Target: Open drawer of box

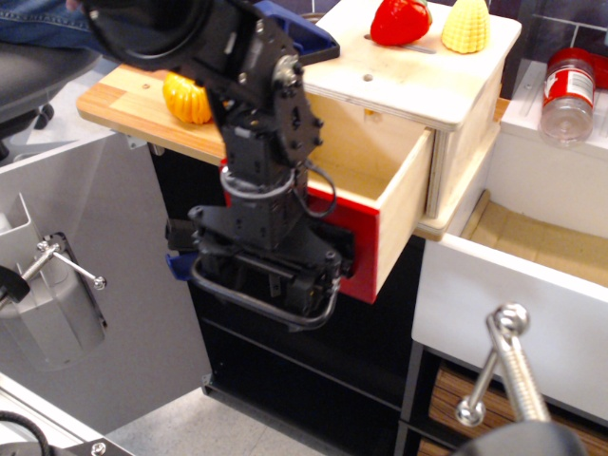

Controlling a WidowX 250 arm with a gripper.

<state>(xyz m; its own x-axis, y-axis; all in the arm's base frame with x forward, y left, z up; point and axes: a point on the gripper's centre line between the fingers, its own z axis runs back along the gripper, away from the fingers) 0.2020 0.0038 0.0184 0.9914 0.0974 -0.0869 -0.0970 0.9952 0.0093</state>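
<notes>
The red-fronted drawer with pale plywood sides [394, 214] sticks far out of the pale plywood box with the whitish top [456, 90], so you can look right down into it, and it looks empty inside. The drawer hangs out past the edge of the wooden striped counter [133, 100]. Its small dark handle [261, 302] is at the front, mostly hidden, and the black robot gripper [271, 271] is right on it. The jaws seem to be closed around the handle, but the dark parts blend together, so I cannot be sure. The job looks almost done, since the drawer is open wide. I think what is left is just to let go. A red toy strawberry [399, 21] and a yellow toy corn [465, 27] sit on top of the box.
</notes>
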